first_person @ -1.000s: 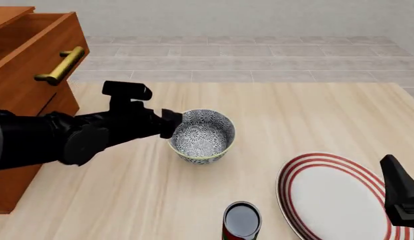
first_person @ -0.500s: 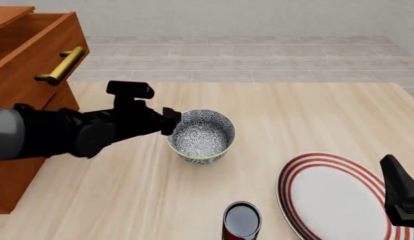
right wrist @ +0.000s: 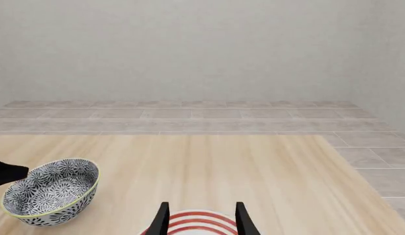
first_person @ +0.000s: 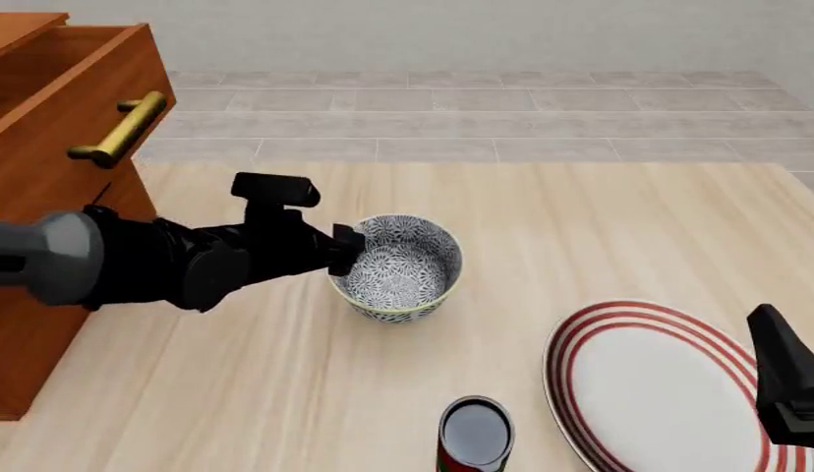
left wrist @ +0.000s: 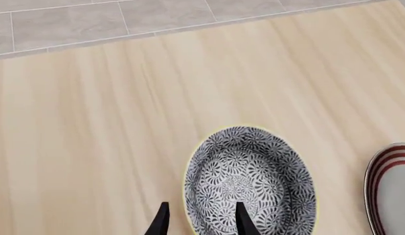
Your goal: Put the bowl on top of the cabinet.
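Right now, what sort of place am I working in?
Probably a simulated home dining or kitchen corner: a pale wooden table carrying a patterned bowl and a red-ringed plate, a wooden cabinet with brass handles, and a grey tiled floor beyond.

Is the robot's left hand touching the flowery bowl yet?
Cannot tell. In the left wrist view one finger is over the bowl, the other outside its rim, straddling the wall, jaws open. No view plainly shows contact or a gap.

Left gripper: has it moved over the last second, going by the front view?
Yes. The left gripper has crept rightward, away from the cabinet, and its fingers now straddle the near wall of the bowl.
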### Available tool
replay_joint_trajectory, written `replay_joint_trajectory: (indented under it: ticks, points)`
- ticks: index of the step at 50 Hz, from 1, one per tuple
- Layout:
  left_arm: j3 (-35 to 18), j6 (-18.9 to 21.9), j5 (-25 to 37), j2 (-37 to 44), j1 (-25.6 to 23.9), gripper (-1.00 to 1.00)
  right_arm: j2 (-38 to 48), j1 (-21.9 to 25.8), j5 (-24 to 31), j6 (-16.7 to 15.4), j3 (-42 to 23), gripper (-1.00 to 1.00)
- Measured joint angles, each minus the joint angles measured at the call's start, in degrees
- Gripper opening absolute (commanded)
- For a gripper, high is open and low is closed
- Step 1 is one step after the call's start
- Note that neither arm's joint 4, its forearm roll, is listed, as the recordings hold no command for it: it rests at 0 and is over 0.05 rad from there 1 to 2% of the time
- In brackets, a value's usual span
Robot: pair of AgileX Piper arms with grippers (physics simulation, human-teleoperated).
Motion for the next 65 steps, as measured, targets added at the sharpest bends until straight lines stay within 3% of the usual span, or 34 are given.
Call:
replay_joint_trajectory:
  ticks: [65]
  points:
    - [-5.1,-3.3,-0.4,10.4,1.3,1.00,0.0,0.0,0.0,0.0,0.0,1.00]
